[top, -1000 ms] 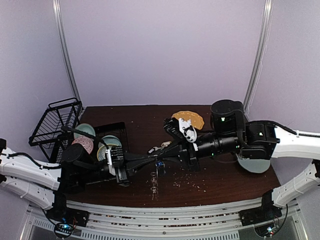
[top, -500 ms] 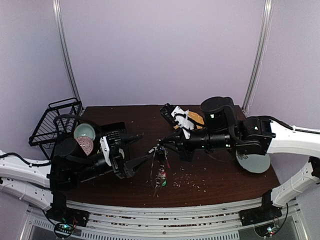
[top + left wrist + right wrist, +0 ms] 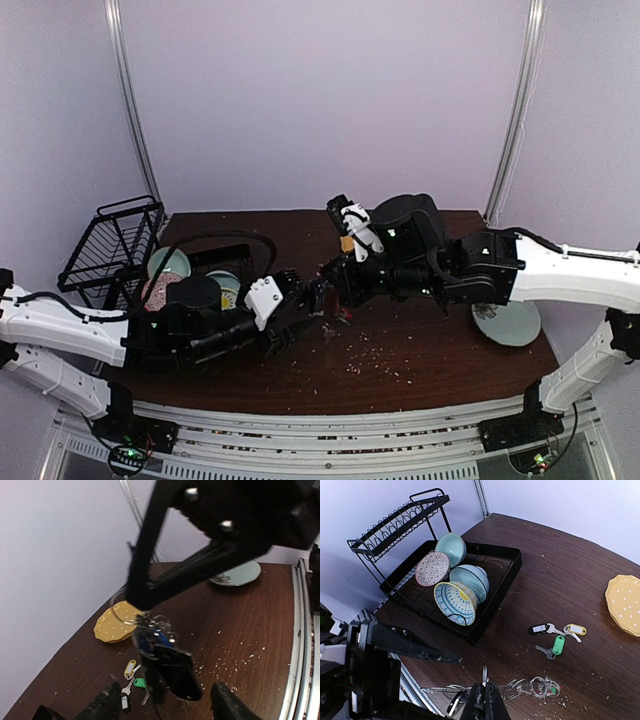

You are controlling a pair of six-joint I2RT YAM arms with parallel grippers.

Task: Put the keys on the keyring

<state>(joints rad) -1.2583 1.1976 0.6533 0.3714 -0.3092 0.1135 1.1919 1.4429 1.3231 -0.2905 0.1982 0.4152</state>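
The rack (image 3: 500, 570) holds four bowls (image 3: 454, 601); apparently three keys (image 3: 558, 644) lie outside.

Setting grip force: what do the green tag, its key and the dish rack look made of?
Green tag: likely glossy plastic, uniformly coloured. Its key: bare silvery metal. Dish rack: thin rods, seemingly matte black-coated metal.

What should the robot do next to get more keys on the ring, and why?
Probably lower the open left gripper toward the green-tagged key on the table. The right gripper pinches the keyring, which carries several keys, while three keys lie loose. The green one sits a little apart from the other two, so it looks easiest to grab.
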